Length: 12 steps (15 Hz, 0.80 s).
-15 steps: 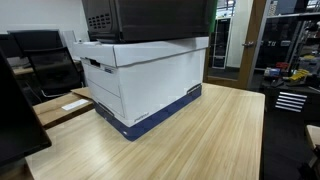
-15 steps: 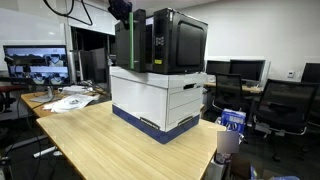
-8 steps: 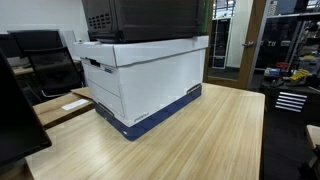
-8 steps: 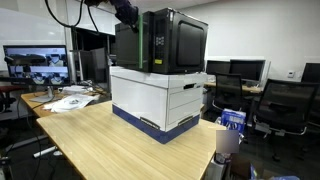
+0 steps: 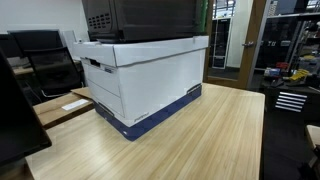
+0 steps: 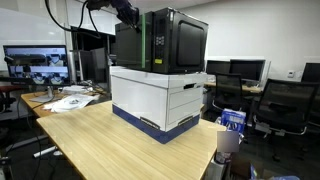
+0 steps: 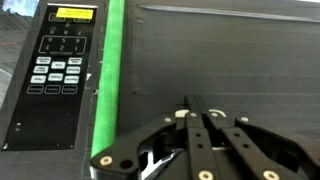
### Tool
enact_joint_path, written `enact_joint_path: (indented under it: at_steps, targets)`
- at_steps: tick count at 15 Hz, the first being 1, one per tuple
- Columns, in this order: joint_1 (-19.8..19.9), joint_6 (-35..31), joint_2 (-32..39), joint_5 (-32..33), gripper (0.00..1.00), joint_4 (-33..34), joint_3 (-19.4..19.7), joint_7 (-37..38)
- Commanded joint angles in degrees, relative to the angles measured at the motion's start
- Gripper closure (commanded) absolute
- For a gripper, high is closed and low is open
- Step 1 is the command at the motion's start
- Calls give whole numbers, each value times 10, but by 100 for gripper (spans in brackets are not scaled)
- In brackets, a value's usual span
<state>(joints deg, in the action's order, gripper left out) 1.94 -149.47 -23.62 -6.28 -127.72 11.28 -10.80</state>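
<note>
A black microwave (image 5: pixel 150 18) stands on a white storage box with a blue base (image 5: pixel 140 80) on a wooden table (image 5: pixel 210 140). It shows in both exterior views (image 6: pixel 178 45). My gripper (image 6: pixel 129 14) is at the microwave's upper front corner. In the wrist view my gripper (image 7: pixel 188 104) is shut and empty, with its fingertips close to the dark door (image 7: pixel 235 50). A green strip (image 7: pixel 110 70) and the keypad panel (image 7: pixel 55 65) lie to their left. Whether the tips touch the door I cannot tell.
The box (image 6: pixel 160 95) takes up the middle of the table (image 6: pixel 110 140). Papers (image 6: pixel 70 101) lie on a desk behind. Office chairs (image 6: pixel 290 105), monitors (image 6: pixel 35 65) and a cup with a blue item (image 6: pixel 230 130) stand around the table.
My gripper has shifted slightly to the right along the top front of the microwave. The microwave's door has swung shut; its body and the box have not moved.
</note>
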Motion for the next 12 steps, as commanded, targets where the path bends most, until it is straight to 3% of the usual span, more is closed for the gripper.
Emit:
enact_joint_path:
  at_steps: [1,6,10,12]
  targets:
    - [0,-56,26,-12,99,3,-3,17]
    - [6,-91,44,-3,99,7,-9,38]
    - [8,110,-12,-2,99,10,3,21]
    - [21,173,-23,7,99,19,5,23]
